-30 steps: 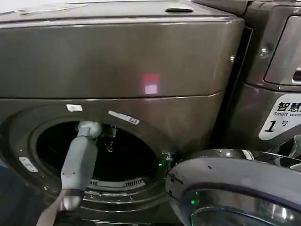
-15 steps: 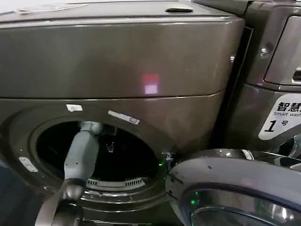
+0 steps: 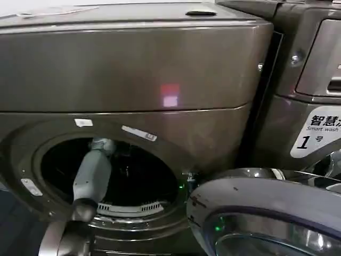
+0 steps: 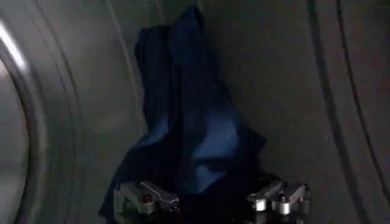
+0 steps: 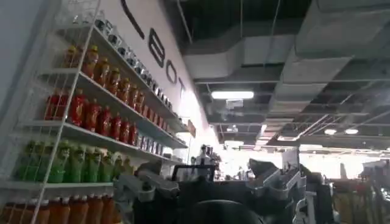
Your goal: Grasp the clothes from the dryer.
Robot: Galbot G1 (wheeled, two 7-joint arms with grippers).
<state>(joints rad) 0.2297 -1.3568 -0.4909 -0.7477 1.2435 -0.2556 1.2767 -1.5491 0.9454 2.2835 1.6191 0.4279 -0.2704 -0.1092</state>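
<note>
Head view first: nearest to us, the grey-rimmed glass door (image 3: 266, 213) of the dryer (image 3: 133, 69) stands swung open at the lower right. Beside it we note the left arm (image 3: 91, 173) reaching up from below and passing through the round porthole (image 3: 109, 176) into the dark drum. Beyond the arm, the bronze-brown front and plain top panel of the machine rise, and to its right we see a neighbouring machine (image 3: 309, 64) bearing a white "1" sticker (image 3: 315, 133).

From the left wrist camera, we record the left gripper (image 4: 213, 198) inside the drum, its two fingers (image 4: 149, 196) spread apart, one on each side of the lower part of the clothes (image 4: 189, 128). The jaws are released and have not closed on the fabric; whether the fingertips touch it we cannot tell. The clothes, a dark navy-blue bundle, lie heaped against the grey drum wall (image 4: 292, 91) directly ahead of the gripper.

From the right wrist camera, we find the right gripper (image 5: 210, 182) held away from the dryer with its fingers apart, clasping nothing. Behind it stand white shelves (image 5: 79, 122) of coloured bottles under a ceiling with strip lights (image 5: 231, 95).
</note>
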